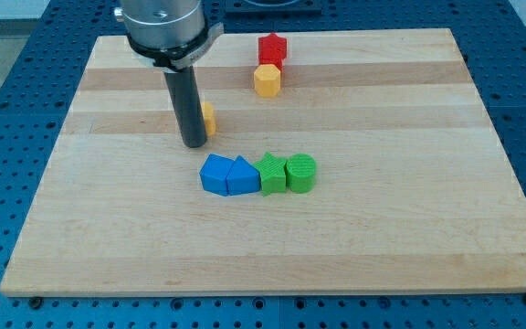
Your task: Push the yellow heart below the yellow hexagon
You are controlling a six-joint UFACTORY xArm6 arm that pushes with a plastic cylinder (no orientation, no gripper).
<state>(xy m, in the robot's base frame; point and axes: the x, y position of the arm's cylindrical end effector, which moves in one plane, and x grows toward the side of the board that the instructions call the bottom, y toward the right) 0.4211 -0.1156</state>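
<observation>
My tip (194, 143) rests on the board left of centre. The yellow heart (208, 120) sits just to the tip's right and slightly behind it, mostly hidden by the rod, touching or nearly touching it. The yellow hexagon (267, 80) stands toward the view's top, right of the heart. A red block (272, 48) sits directly above the hexagon, touching it.
A row of blocks lies below the tip near the board's centre: a blue block (215, 175), a second blue block (242, 175), a green block (271, 174) and a green cylinder (301, 173), side by side. The wooden board (409, 228) lies on a blue perforated table.
</observation>
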